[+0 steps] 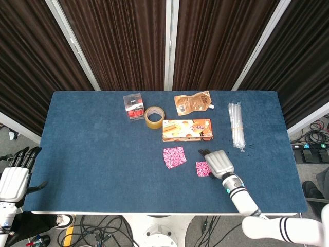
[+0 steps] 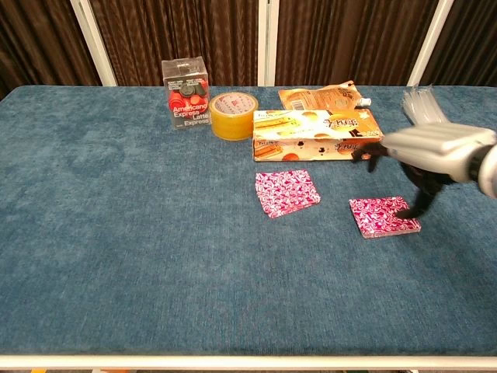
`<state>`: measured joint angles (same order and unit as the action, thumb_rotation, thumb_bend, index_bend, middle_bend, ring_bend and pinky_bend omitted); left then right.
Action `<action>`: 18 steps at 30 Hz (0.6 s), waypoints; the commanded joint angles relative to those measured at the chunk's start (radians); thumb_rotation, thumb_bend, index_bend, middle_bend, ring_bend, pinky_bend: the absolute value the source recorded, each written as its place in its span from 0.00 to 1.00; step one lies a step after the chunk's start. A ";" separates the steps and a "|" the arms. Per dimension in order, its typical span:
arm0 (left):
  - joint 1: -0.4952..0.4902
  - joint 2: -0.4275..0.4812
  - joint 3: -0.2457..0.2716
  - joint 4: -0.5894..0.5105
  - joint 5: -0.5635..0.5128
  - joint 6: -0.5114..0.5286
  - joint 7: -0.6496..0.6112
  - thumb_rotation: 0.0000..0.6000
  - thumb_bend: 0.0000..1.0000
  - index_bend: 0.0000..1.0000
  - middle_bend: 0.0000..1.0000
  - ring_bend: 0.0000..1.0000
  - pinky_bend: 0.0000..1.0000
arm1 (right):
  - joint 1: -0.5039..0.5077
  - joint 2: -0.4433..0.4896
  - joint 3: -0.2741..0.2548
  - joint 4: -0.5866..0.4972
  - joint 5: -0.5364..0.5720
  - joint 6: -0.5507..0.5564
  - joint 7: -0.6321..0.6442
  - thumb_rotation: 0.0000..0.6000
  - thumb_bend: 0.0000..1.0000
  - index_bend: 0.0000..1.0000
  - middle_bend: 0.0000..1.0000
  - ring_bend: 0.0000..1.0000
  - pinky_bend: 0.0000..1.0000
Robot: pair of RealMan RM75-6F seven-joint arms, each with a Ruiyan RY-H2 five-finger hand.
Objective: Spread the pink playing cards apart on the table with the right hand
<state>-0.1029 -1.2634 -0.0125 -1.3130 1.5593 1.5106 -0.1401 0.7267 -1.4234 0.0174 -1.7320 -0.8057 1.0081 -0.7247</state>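
Toward the right front of the blue table (image 1: 103, 154), the right hand (image 1: 219, 161) hovers palm-down over the right-hand pile of pink playing cards (image 2: 383, 216). Its dark fingers (image 2: 371, 154) are spread and only loosely bent, grasping nothing; in the chest view one fingertip (image 2: 404, 214) reaches down at the pile's right edge, though whether it truly touches the cards cannot be told. From the head view the hand covers the pile's right portion.

Well apart to the left lies the second pile of pink cards (image 1: 174, 157), flat on the cloth with nothing on it. Both piles sit just in front of an orange snack box (image 1: 187, 129), which lies on its side and is closed.

Behind the box rests an orange spouted pouch (image 1: 191, 103), lying flat. Left of it stand a roll of yellow tape (image 1: 153, 117) and a clear case (image 2: 188, 92) holding red and black pieces. A bundle of clear straws (image 1: 236, 124) lies along the table's right side.

Off the table's left front corner, the left hand (image 1: 14, 177) hangs with fingers straight and apart, holding nothing.
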 commanded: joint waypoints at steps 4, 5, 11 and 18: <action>-0.005 -0.002 0.004 -0.009 0.002 -0.011 0.013 1.00 0.00 0.06 0.07 0.00 0.10 | -0.029 0.019 -0.040 0.008 -0.024 -0.016 0.043 1.00 0.13 0.15 0.21 0.66 0.76; -0.006 -0.003 0.004 -0.009 0.004 -0.010 0.015 1.00 0.00 0.06 0.07 0.00 0.10 | -0.030 0.015 -0.043 0.016 -0.030 -0.020 0.049 1.00 0.13 0.15 0.21 0.66 0.76; -0.010 -0.004 0.003 -0.016 0.005 -0.015 0.023 1.00 0.00 0.06 0.07 0.00 0.10 | -0.042 -0.033 -0.044 0.077 -0.101 0.007 0.069 1.00 0.14 0.17 0.21 0.66 0.76; -0.009 -0.007 0.005 -0.008 0.002 -0.018 0.017 1.00 0.00 0.06 0.07 0.00 0.10 | -0.037 -0.057 -0.038 0.093 -0.083 -0.007 0.054 1.00 0.14 0.19 0.22 0.66 0.76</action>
<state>-0.1125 -1.2704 -0.0079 -1.3211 1.5612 1.4926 -0.1230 0.6888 -1.4787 -0.0217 -1.6406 -0.8904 1.0029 -0.6692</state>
